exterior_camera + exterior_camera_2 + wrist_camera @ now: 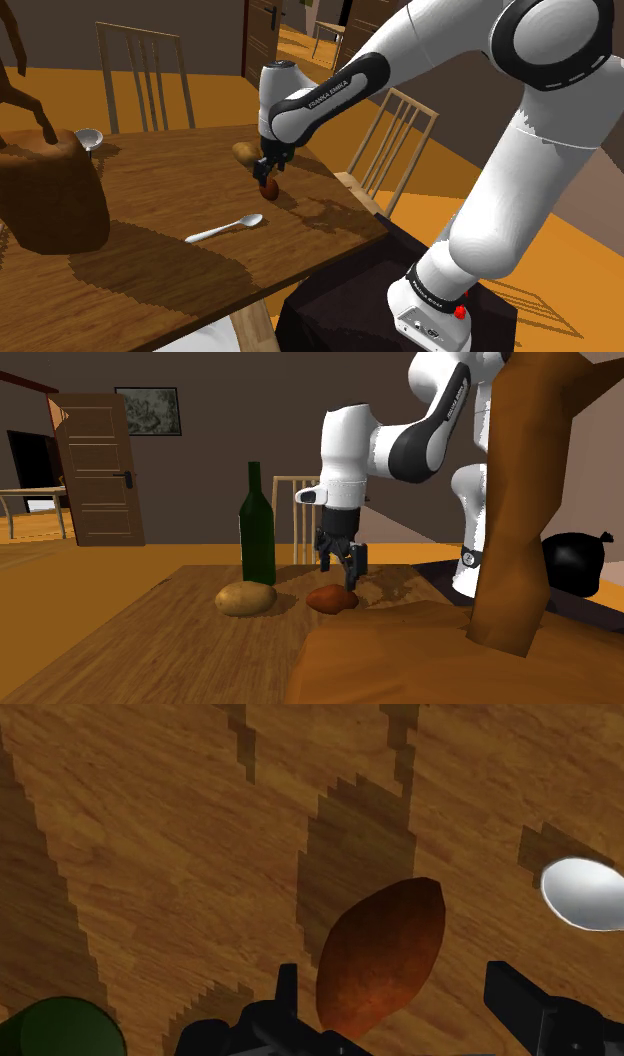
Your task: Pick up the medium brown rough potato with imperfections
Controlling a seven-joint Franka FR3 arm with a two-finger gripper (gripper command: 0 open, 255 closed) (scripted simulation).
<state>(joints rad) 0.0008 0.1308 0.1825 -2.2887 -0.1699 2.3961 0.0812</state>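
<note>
Now the tool (pixel 400 1004) hangs released just above the reddish-brown potato (pixel 380 959), which lies near the tabletop's (pixel 150 195) stand-side edge, between the spread fingers but ungripped. Approach step, I'd say; next comes a short drop, then a squeeze across its narrow width.

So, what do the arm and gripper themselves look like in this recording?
The arm is built of rounded, glossy white links with dark grey to black bands at the joints. One dark band carries white FRANKA EMIKA lettering. The arm's white base has a small red dot on it. The gripper is all black, with two slim, straight fingers.
</note>
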